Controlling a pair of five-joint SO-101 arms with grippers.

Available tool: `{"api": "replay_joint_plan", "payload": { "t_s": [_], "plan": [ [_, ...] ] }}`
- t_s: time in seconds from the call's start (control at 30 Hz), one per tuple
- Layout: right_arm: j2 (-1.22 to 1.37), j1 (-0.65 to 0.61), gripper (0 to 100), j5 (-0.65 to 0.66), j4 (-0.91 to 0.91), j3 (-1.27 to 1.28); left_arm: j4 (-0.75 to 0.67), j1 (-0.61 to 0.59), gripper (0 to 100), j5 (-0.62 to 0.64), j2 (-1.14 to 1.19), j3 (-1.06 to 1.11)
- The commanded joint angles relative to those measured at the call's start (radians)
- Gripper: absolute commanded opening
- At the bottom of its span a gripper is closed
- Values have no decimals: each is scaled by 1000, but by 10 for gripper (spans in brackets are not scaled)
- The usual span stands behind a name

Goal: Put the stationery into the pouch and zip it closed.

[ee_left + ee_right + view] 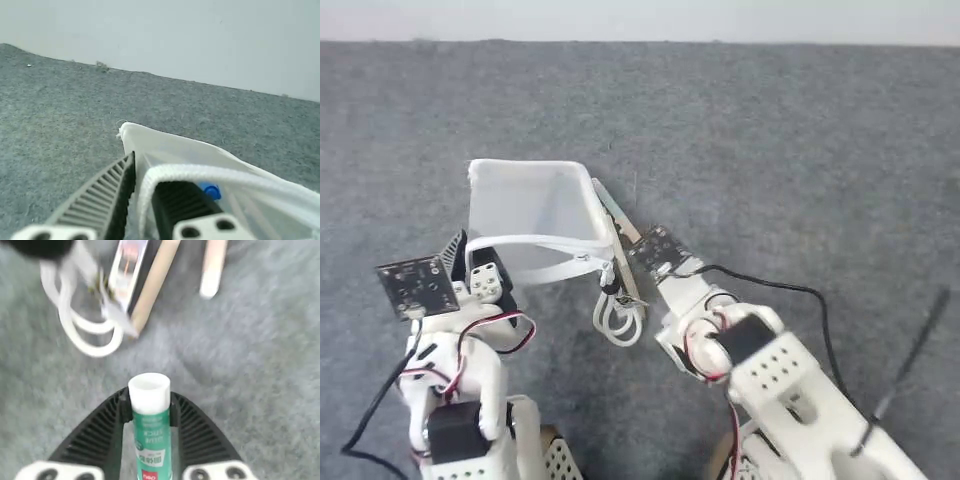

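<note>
**A:** Where is the glue stick (pixel 150 432) in relation to the pouch (pixel 530 205)?

**B:** Outside it, off the corner of the pouch's mouth on the right arm's side. The right gripper (pixel 149 397) has it pinched between both fingers. The white cap pokes out past the fingertips and the green body runs back between them. It is held over the grey felt surface (pixel 770 150).

**A:** What lies between the stick and the pouch?

**B:** White cord loops (pixel 80 327) hang from that corner of the mouth, a little ahead of the cap and apart from it. A wooden strip (pixel 613 222) lies along the same side of the pouch, touching its wall or just beside it; I cannot tell which.

**A:** And the left gripper (pixel 142 176)?

**B:** It is at the near edge of the pouch's mouth, on the side away from the cord loops. One finger is outside the wall and the other inside. They are closed on the white zipper band, which passes between them.

**A:** Is the pouch open?

**B:** Yes, the mouth gapes towards the arms. A small blue piece (pixel 211 191) lies inside the pouch, just beyond the inner finger.
</note>
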Motion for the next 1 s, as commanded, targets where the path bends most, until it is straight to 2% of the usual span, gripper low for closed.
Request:
{"api": "replay_joint_plan", "payload": {
  "t_s": [0.0, 0.17, 0.23, 0.4, 0.73, 0.97],
  "plan": [
    [-127, 8, 6, -69, -96, 29, -26, 2, 12, 14, -21, -81],
    [-236, 8, 6, -84, -239, 132, -23, 29, 12, 6, -20, -137],
    [-271, 8, 6, -86, -283, 161, -20, 66, 12, -35, -20, -148],
    [-352, 8, 6, -199, -387, 229, -26, 86, 12, -60, -18, -173],
    [-486, 15, 6, -298, -397, 244, 48, 94, 12, -95, -8, -348],
    [-558, 18, 6, -311, -487, 334, 71, 95, 12, -87, 302, -550]
  ]
}}
